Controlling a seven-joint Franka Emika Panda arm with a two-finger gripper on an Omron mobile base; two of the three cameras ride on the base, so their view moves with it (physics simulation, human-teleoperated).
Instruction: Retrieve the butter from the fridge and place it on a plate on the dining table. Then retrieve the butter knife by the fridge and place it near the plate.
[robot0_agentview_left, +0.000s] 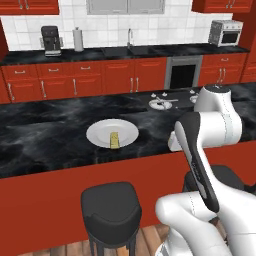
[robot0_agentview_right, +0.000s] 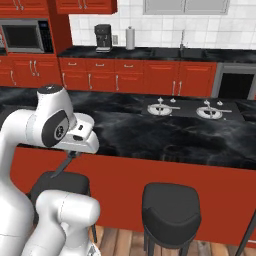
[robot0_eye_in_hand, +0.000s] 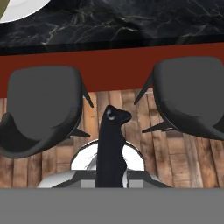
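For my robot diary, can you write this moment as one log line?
small yellow butter stick: on round white plate | plate: on black marble dining table | hand: shut, above wooden floor

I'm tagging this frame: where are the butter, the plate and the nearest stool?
butter (robot0_agentview_left: 115, 139): left base view, middle of the stick.
plate (robot0_agentview_left: 130, 131): left base view, bare right side.
stool (robot0_agentview_left: 111, 204): left base view, seat top.

dining table (robot0_agentview_left: 45, 135): glossy veined black marble | plate (robot0_agentview_left: 97, 131): smooth white | floor (robot0_eye_in_hand: 175, 162): wood planks

Two base views flanking the arm, sharing dining table (robot0_agentview_left: 45, 135), hand view downward
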